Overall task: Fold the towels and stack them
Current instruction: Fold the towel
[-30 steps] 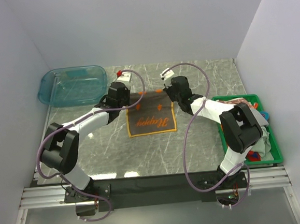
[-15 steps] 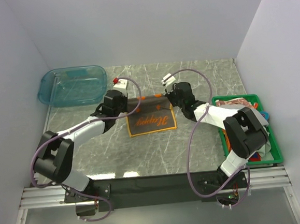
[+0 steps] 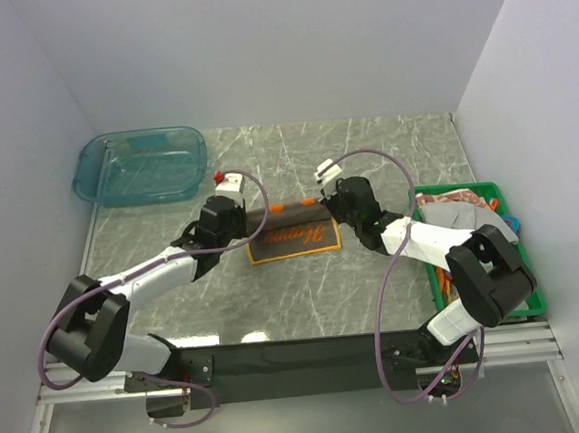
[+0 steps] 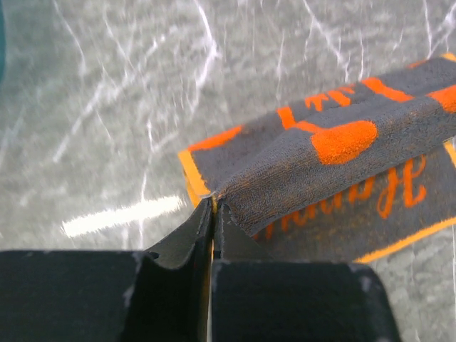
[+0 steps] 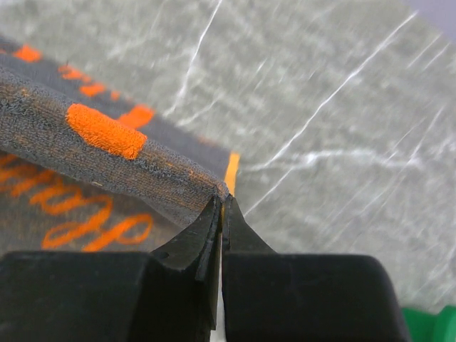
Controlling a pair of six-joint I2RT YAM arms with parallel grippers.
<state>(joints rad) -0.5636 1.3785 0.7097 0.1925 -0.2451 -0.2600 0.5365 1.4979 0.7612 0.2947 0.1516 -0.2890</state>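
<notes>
A dark brown towel (image 3: pixel 294 233) with orange lettering and an orange border lies mid-table, its far edge lifted and rolled over toward the near edge. My left gripper (image 3: pixel 247 218) is shut on the towel's far left corner (image 4: pixel 214 194). My right gripper (image 3: pixel 325 205) is shut on the far right corner (image 5: pixel 222 192). Both hold the edge just above the lower layer (image 4: pixel 399 206), which also shows in the right wrist view (image 5: pixel 78 206). Other towels (image 3: pixel 460 213) lie heaped in the green crate.
A clear teal tub (image 3: pixel 143 166) stands at the far left of the marble table (image 3: pixel 306 295). A green crate (image 3: pixel 533 298) sits at the right edge, beside my right arm. White walls close in the back and both sides.
Both grippers have drawn the towel's far edge toward me over the lower half. The visible towel is now a shorter strip. Both arms have drawn back toward me.
</notes>
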